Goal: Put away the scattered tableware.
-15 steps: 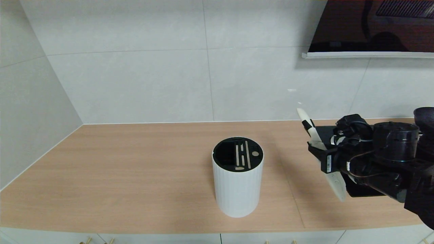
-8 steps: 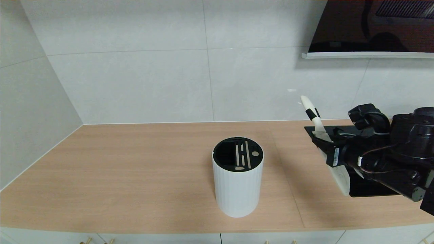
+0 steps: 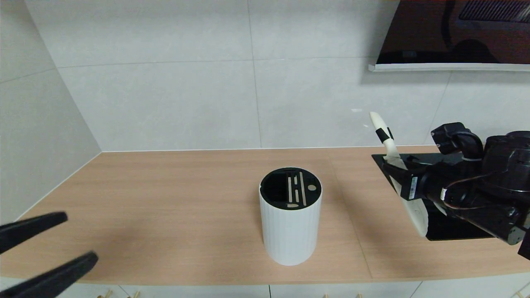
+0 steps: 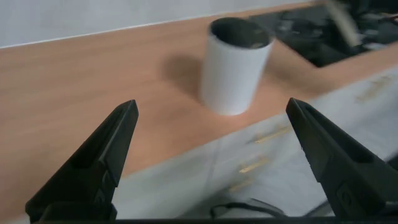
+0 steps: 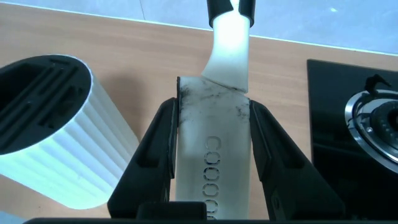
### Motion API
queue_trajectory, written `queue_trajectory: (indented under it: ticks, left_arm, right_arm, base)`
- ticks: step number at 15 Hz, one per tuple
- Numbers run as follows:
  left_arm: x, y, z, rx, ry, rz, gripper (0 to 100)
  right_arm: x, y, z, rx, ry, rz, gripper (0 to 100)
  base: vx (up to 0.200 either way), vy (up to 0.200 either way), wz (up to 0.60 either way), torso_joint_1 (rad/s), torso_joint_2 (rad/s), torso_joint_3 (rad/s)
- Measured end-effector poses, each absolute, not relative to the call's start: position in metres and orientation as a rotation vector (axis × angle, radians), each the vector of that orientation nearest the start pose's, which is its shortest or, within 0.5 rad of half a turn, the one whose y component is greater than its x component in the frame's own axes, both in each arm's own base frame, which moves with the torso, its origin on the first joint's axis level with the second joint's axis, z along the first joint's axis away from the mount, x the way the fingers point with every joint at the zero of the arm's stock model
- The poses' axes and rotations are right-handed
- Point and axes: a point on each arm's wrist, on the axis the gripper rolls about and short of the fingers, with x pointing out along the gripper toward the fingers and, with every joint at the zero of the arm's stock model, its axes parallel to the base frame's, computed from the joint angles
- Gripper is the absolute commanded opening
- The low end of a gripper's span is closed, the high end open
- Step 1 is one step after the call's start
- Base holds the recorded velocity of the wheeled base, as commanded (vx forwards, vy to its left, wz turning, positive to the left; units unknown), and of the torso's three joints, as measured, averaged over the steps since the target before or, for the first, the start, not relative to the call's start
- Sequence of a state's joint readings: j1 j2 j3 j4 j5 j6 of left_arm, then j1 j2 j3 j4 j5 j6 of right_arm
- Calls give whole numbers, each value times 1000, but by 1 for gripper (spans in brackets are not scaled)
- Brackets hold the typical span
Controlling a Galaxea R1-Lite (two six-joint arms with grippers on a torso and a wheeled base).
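A white ribbed utensil holder [image 3: 290, 215] with a black slotted top stands upright mid-counter. My right gripper [image 3: 399, 176] is shut on a white knife [image 3: 416, 213], held above the counter to the right of the holder. Its handle points up toward the wall and its blade slants down. In the right wrist view the knife [image 5: 214, 143] sits flat between the two fingers of the right gripper [image 5: 214, 124], with the holder [image 5: 56, 130] off to one side. My left gripper [image 3: 80, 236] is open at the counter's front left edge, empty, far from the holder [image 4: 235, 71].
A black cooktop [image 3: 455, 231] is set into the wooden counter [image 3: 165, 198] under my right arm. A dark range hood [image 3: 451, 33] hangs on the tiled wall above it. Bare counter lies left of the holder, bounded by the side wall.
My right gripper has lifted the knife higher and drawn it a little right, over the cooktop's edge. The open left gripper has come into view at the lower left.
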State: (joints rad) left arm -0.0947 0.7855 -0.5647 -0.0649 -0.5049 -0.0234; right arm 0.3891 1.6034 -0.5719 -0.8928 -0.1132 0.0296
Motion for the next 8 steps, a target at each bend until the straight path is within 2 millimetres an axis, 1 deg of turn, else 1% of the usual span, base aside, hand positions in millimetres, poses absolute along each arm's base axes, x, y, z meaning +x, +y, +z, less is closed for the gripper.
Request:
queue_trajectory:
  ticks: [2, 3, 5, 6, 8]
  left_arm:
    - [117, -28, 247, -49, 129, -651, 100]
    - [140, -34, 251, -45, 104, -667, 100]
    - [177, -47, 251, -63, 72, -685, 100]
    - [192, -55, 253, -125, 73, -700, 100]
    - [209, -70, 255, -310, 130, -740, 100]
  right_arm:
    - [247, 99, 175, -4, 139, 273, 0]
    - [247, 99, 175, -4, 139, 274, 0]
    - [246, 101, 175, -5, 139, 285, 0]
    - [245, 103, 175, -5, 139, 292, 0]
    - [244, 105, 175, -5, 139, 292, 0]
  base:
    - [0, 0, 0, 0, 0, 0]
    - [0, 0, 0, 0, 0, 0]
    - [0, 0, 0, 0, 0, 0]
    - [0, 0, 0, 0, 0, 0]
    - [0, 0, 0, 0, 0, 0]
